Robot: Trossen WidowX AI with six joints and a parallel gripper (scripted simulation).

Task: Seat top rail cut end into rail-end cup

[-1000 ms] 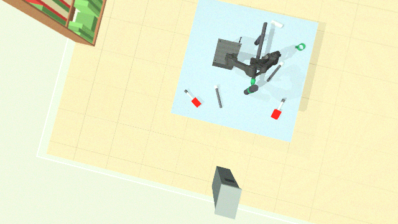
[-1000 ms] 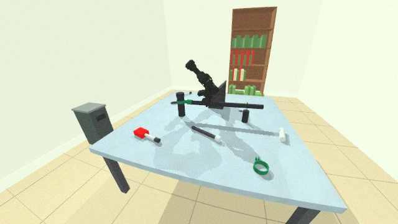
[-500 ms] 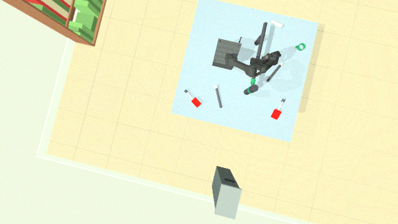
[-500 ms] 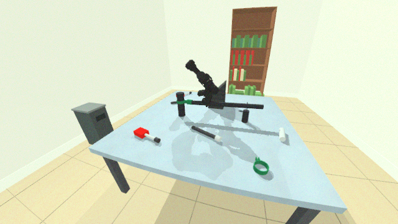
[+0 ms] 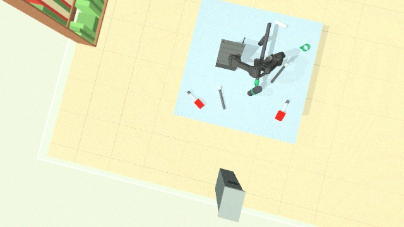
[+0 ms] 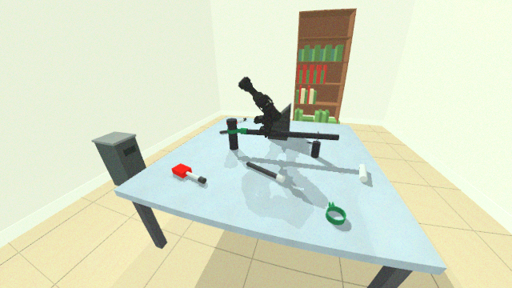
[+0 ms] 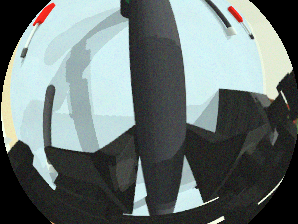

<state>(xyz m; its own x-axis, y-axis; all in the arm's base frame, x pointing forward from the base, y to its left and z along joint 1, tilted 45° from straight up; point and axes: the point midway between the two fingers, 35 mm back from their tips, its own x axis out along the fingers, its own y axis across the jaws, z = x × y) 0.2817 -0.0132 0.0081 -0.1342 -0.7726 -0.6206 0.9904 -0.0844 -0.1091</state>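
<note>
The dark top rail (image 5: 266,41) (image 6: 308,135) (image 7: 159,75) runs roughly level over the short post (image 6: 315,150); its loop cap is too small to make out. My gripper (image 5: 261,65) (image 6: 265,132) (image 7: 157,127) is shut on the rail, nearer its big-post end. That end meets the green rail-end cup (image 5: 256,82) (image 6: 243,130); how deep it sits inside cannot be told. The cup hangs on the green brace band (image 5: 253,91) (image 6: 232,131) around the big post (image 5: 259,89) (image 6: 234,142). The post stands upright, with the band on its upper half, below the cap.
A green ring (image 5: 308,47) (image 6: 335,215), a white cylinder (image 5: 281,24) (image 6: 362,173), a dark rod with white end (image 5: 279,73) (image 6: 262,170), another such rod (image 5: 222,98) and two red-headed tools (image 5: 199,103) (image 5: 280,115) lie on the pale blue table (image 5: 240,123) (image 6: 192,208).
</note>
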